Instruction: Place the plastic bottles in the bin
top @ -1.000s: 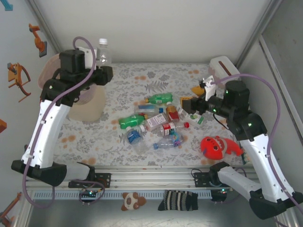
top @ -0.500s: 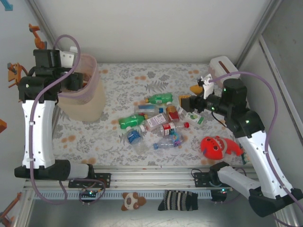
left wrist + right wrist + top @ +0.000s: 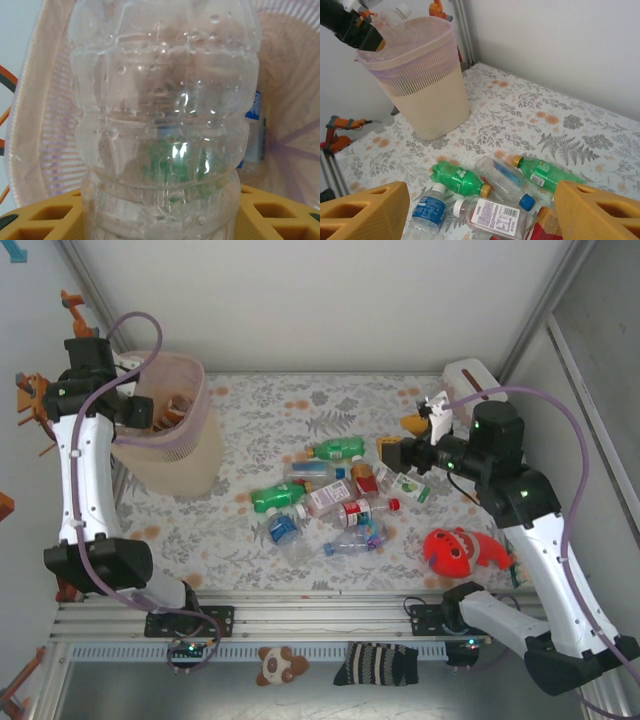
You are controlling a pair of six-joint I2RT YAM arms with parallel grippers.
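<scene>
Left jaws pinch clear bottle [image 3: 165, 125] over bin [image 3: 190, 465]: centre it well inside rim b4 letting go; right jaws spread apart

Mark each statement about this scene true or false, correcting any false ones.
1. The left hand holds a clear bottle at the bin. True.
2. The right hand grips a green bottle. False: it is open and empty.
3. The bin lies on its side. False: it stands upright.
4. A red toy lies on the table. True.
5. Every bottle is in the bin. False: loose bottles lie on the table.
</scene>
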